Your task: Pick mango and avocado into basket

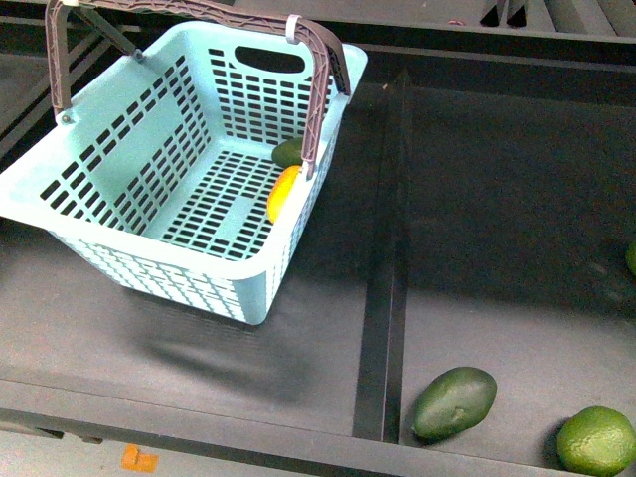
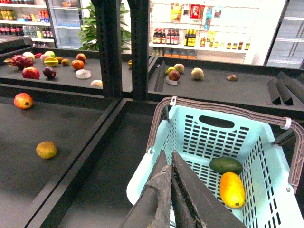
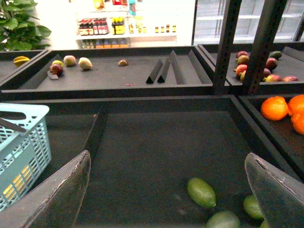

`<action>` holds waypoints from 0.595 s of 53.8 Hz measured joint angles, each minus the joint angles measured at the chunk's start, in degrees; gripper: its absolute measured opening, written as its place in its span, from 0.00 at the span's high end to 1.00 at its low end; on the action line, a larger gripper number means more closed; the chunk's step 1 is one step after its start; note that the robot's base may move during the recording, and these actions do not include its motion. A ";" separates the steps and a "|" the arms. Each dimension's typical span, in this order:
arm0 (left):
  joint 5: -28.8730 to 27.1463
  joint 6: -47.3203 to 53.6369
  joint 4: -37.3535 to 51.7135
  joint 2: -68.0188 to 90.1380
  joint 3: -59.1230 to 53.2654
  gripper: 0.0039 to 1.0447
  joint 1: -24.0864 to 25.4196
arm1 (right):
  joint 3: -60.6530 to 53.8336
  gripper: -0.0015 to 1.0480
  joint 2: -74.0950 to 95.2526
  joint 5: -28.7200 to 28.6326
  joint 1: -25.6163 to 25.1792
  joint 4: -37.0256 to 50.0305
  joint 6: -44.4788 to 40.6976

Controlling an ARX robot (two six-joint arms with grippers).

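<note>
mango (image 2: pixel 232 189) and avocado (image 2: pixel 226 165) in basket (image 2: pixel 199 142) | left pincer (image 2: pixel 169 190) closed, empty | right pincer (image 3: pixel 166 190) wide open, empty | risk: closed left pincer above rim could knock basket

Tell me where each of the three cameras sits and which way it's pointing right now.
Front view: on the robot's body, looking down at the basket, which holds the mango and an avocado; a second avocado lies on the shelf; no arm shows.
Left wrist view: on the left arm, facing over the basket toward store shelves; the left gripper shows, shut.
Right wrist view: on the right arm, facing along the dark shelf; the right gripper shows, open.
Shared: all three show the basket.
</note>
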 joint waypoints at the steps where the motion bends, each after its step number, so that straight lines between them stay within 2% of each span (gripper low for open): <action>1: 0.00 0.00 -0.48 -0.50 0.00 0.98 0.00 | 0.00 0.08 0.00 0.00 0.00 0.00 0.00; 32: 0.00 0.00 -15.47 -15.93 0.00 0.98 0.00 | 0.00 0.08 0.00 0.00 0.00 0.00 0.00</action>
